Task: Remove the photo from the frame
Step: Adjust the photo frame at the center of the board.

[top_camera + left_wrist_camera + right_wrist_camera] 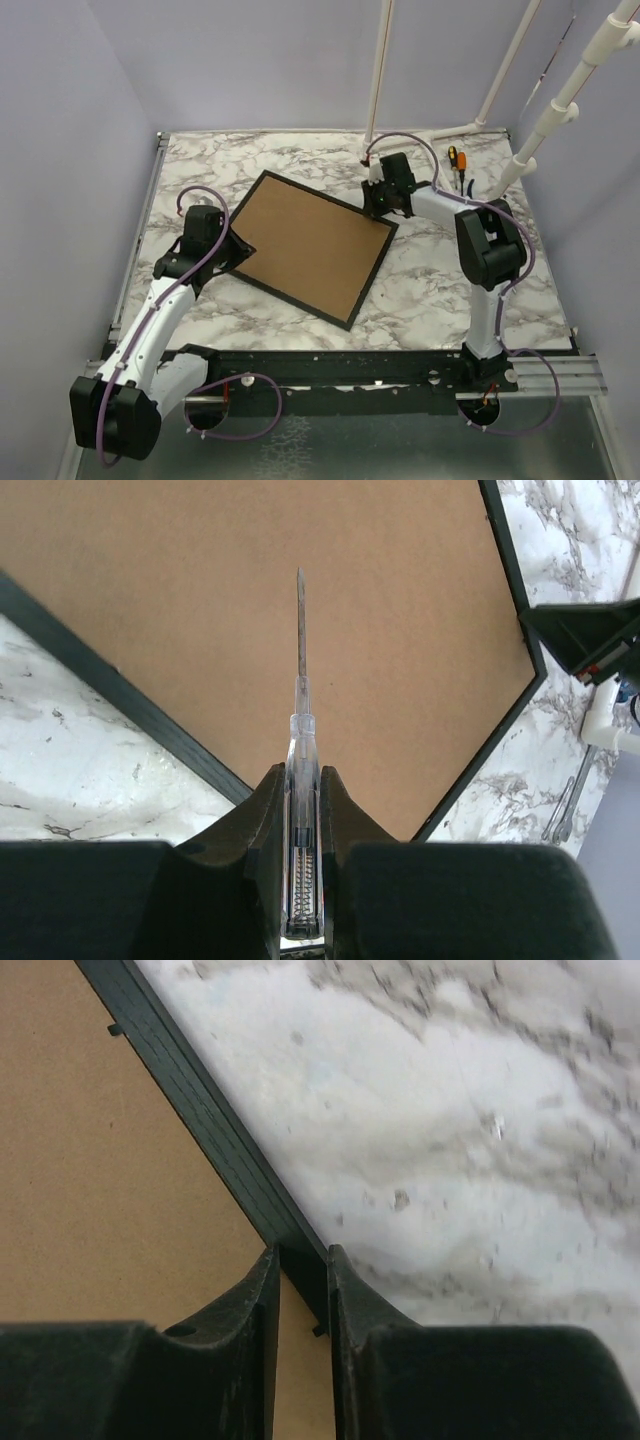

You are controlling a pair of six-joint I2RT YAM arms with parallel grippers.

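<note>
Item one, lower left of the top view: my left gripper (300, 780), jaws narrow, clamped on a clear-handled screwdriver (302, 740) whose blade points out over the brown back. Item two, centre of the marble table (440, 290): the frame (305, 245), face down, set diamond-wise, long axis running upper left to lower right. The photo is not visible; I judge it lies beneath that back. Item three, the frame's right corner: my right gripper (303, 1260), jaws narrow, pinching the black border. Step in hand, I judge: freeing the back. Next calls for the blade tip under a retaining tab (115, 1030).
</note>
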